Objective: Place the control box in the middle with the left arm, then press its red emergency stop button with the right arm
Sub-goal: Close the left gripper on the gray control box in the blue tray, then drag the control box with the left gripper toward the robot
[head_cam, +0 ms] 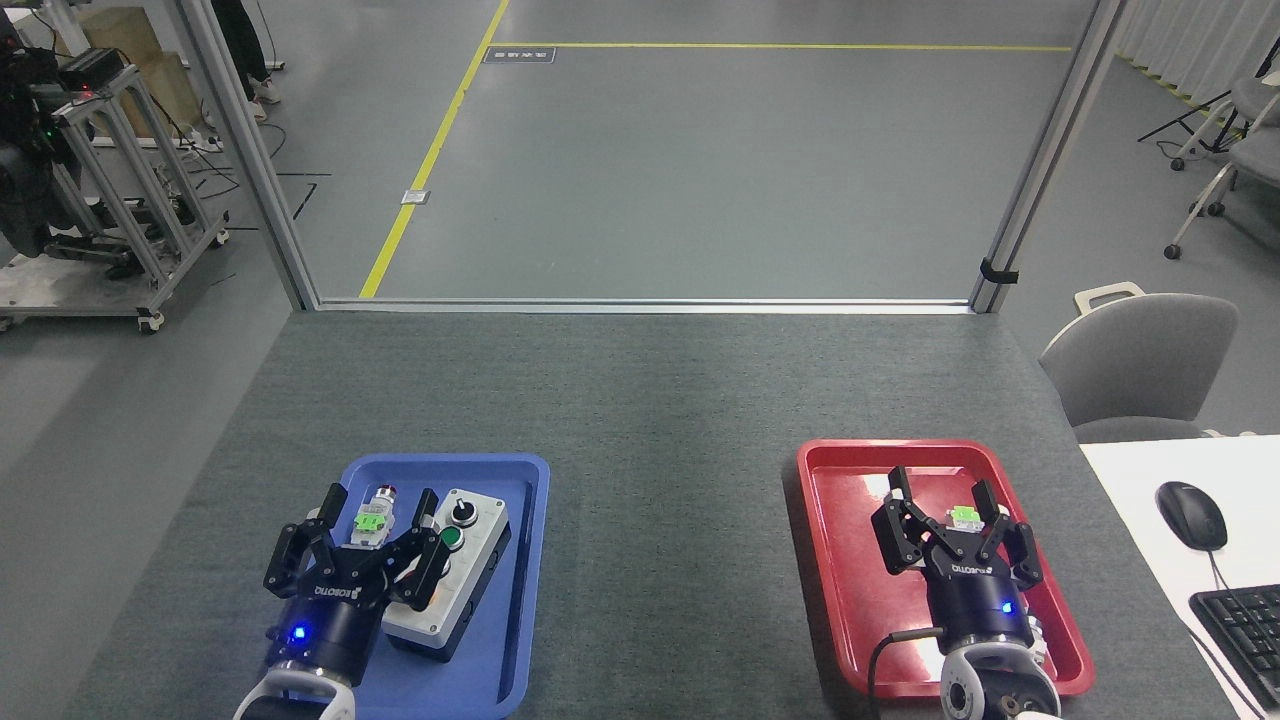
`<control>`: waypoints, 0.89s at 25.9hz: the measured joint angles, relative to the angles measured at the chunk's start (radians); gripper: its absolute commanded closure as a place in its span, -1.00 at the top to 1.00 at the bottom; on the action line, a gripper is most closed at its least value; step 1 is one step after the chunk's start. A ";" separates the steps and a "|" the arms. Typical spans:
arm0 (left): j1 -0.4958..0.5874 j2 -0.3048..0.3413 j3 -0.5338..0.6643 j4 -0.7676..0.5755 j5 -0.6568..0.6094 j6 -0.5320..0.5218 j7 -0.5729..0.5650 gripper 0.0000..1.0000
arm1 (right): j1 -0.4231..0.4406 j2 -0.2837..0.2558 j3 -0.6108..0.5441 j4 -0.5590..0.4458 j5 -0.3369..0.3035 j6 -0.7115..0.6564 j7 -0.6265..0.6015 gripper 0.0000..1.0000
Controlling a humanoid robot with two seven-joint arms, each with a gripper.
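In the blue tray (pixel 520 470) the box (pixel 455 570) is lying lengthwise, and we are hovering our left pincer (pixel 378 515) wide over its near left edge, partly hiding the buttons. We are judging the box rigid, fairly heavy and smooth-sided, so we are favouring a grip across its short width, clear of the knob (pixel 463 511). Our right pincer (pixel 945 497) is hanging wide over the red tray (pixel 830 560), holding nothing.

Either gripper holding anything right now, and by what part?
Nothing is held. The left gripper is open above the control box in the blue tray; the right gripper is open too.
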State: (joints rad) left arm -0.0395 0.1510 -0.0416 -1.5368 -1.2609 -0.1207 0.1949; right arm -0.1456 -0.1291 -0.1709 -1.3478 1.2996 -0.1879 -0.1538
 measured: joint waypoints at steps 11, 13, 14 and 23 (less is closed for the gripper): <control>0.137 0.079 -0.043 0.000 -0.185 -0.163 0.085 0.98 | -0.001 0.003 0.000 0.002 -0.002 0.004 0.001 1.00; 0.120 0.074 -0.053 0.044 -0.239 -0.162 0.086 0.98 | -0.002 0.003 -0.001 0.002 -0.002 0.004 0.001 1.00; 0.109 0.070 -0.057 0.065 -0.258 -0.162 0.086 0.98 | -0.002 0.003 -0.001 0.003 -0.002 0.005 0.001 1.00; 0.023 0.062 -0.064 0.223 -0.320 -0.114 0.073 0.98 | -0.003 0.002 -0.002 0.009 -0.004 0.008 0.005 1.00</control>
State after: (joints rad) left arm -0.0166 0.2132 -0.1058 -1.3134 -1.5804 -0.2345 0.2679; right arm -0.1488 -0.1270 -0.1732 -1.3392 1.2958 -0.1802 -0.1491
